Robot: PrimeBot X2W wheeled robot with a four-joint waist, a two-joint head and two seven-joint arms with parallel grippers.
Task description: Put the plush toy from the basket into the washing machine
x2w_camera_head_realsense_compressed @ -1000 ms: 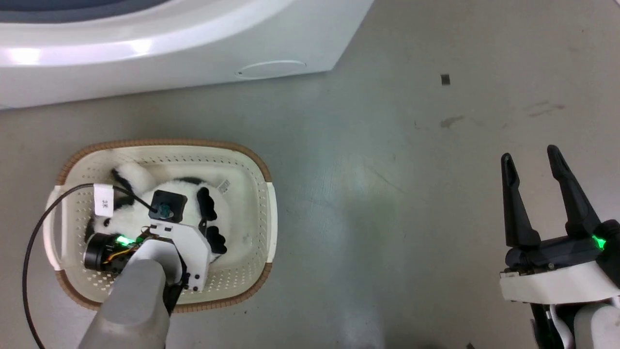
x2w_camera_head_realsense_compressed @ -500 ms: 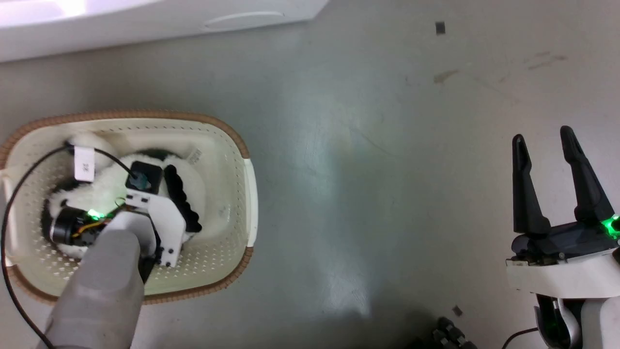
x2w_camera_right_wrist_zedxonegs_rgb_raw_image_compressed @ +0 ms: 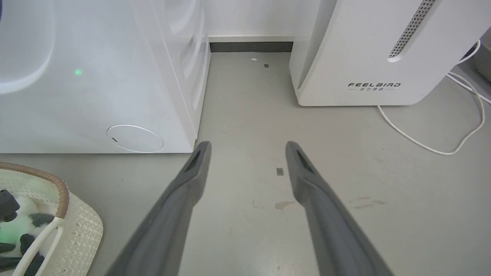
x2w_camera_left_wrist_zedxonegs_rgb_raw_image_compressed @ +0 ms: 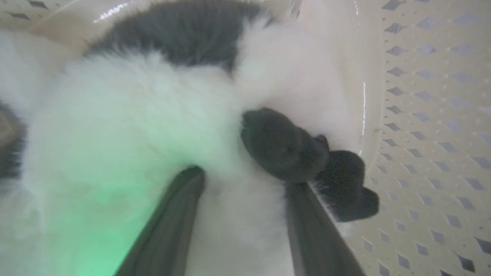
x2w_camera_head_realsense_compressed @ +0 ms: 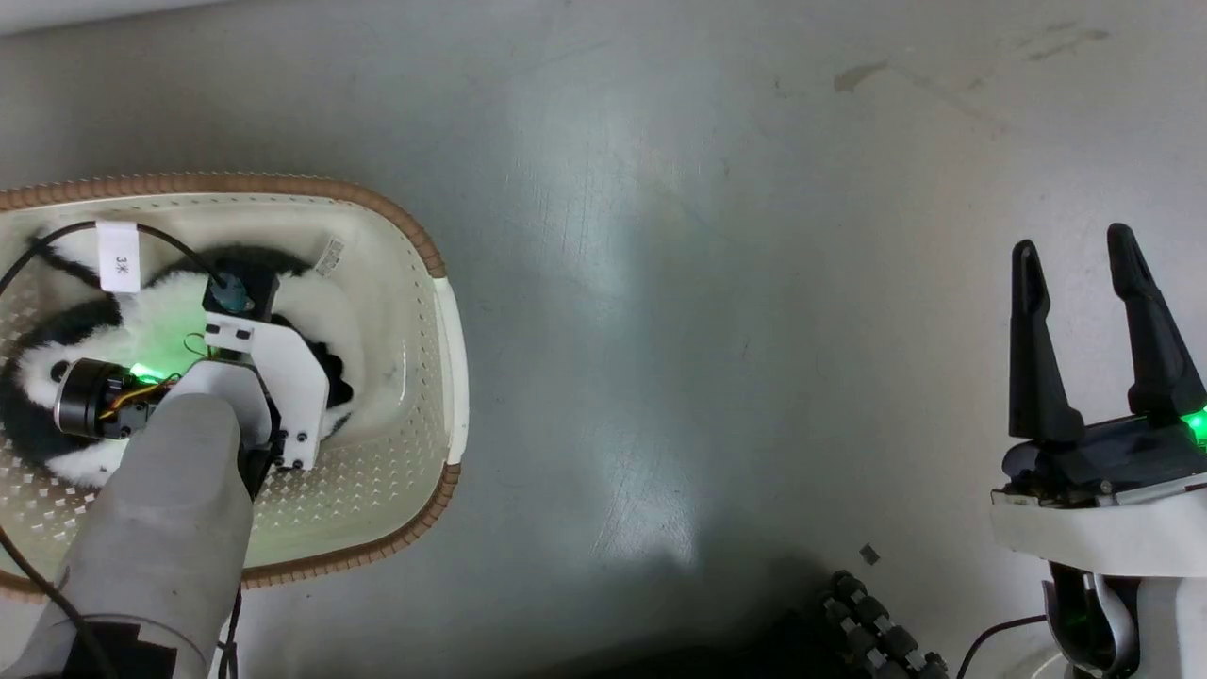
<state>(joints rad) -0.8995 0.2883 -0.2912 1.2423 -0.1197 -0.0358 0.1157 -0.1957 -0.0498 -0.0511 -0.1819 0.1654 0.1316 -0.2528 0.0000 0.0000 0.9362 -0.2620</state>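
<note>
Left wrist view showed the left gripper (x2w_camera_left_wrist_zedxonegs_rgb_raw_image_compressed: 243, 180) pressed into the plush toy (x2w_camera_left_wrist_zedxonegs_rgb_raw_image_compressed: 134, 115), which lay in the basket (x2w_camera_left_wrist_zedxonegs_rgb_raw_image_compressed: 422, 115). Its jaws were spread around white fur, likely to take a deep bite. The right gripper (x2w_camera_head_realsense_compressed: 1072, 240) hung open and empty over the floor (x2w_camera_head_realsense_compressed: 660, 283), apart from the washing machine (x2w_camera_right_wrist_zedxonegs_rgb_raw_image_compressed: 96, 96).

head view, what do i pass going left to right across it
Oval cream perforated plastic basket with a brown braided rim, holding the fluffy white-and-black plush toy → black ribbed part at the bottom edge → right gripper, its two dark fingers apart.
</note>
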